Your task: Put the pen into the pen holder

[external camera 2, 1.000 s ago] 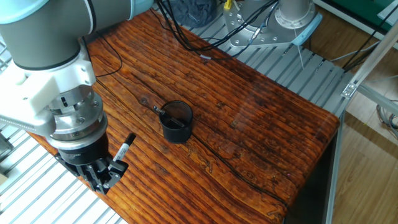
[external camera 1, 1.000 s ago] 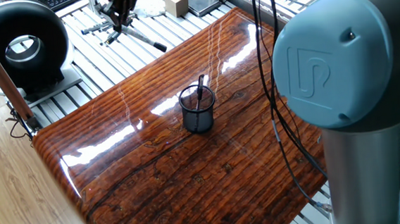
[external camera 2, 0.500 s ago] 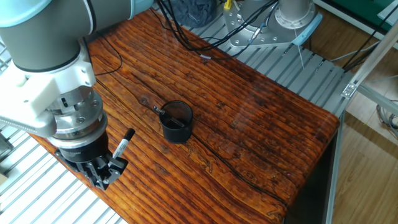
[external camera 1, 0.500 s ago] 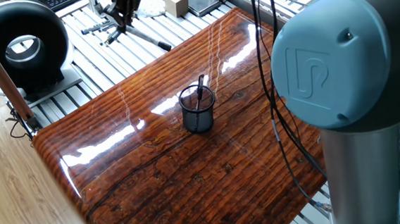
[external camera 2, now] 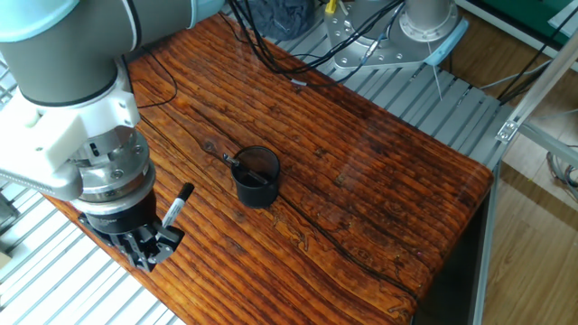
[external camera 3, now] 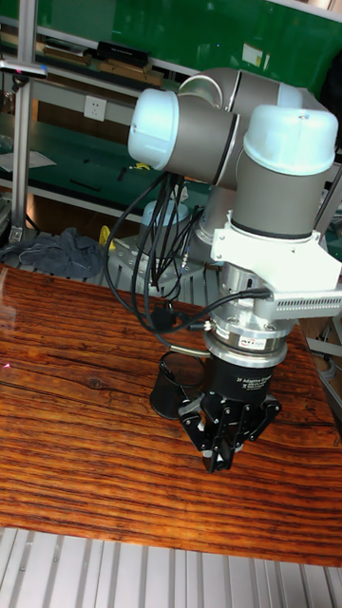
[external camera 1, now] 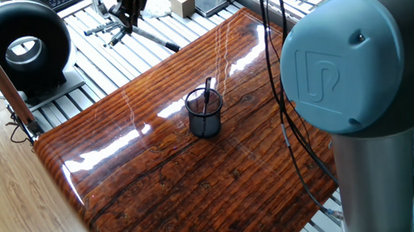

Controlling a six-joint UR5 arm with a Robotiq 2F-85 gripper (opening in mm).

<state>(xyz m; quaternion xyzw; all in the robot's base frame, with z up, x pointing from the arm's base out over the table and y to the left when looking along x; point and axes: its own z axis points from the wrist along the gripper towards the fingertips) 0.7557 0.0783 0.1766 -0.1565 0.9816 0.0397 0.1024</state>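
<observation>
My gripper (external camera 2: 152, 247) is shut on the pen (external camera 2: 174, 209), a slim marker with a pale barrel and a black tip. It hangs at the table's edge, with the pen slanting up toward the pen holder (external camera 2: 256, 177). The holder is a small dark mesh cup in mid-table, apart from the pen, with a thin dark pen leaning inside. The tall fixed view shows the gripper (external camera 3: 219, 448) just in front of the holder (external camera 3: 171, 388). In one fixed view the holder (external camera 1: 205, 114) stands mid-table, and the gripper (external camera 1: 123, 19) with the pen (external camera 1: 154, 39) sits at the top edge, partly cropped.
Black cables (external camera 2: 271, 50) trail over the far part of the wooden table (external camera 2: 379, 199). Metal slats (external camera 2: 54, 271) border the table beside the gripper. A black ring-shaped device (external camera 1: 19, 45) and a silver tripod base (external camera 2: 397, 36) stand off the table.
The gripper has shifted a little sideways with the pen still held. The holder and the thin pen inside it have not moved.
</observation>
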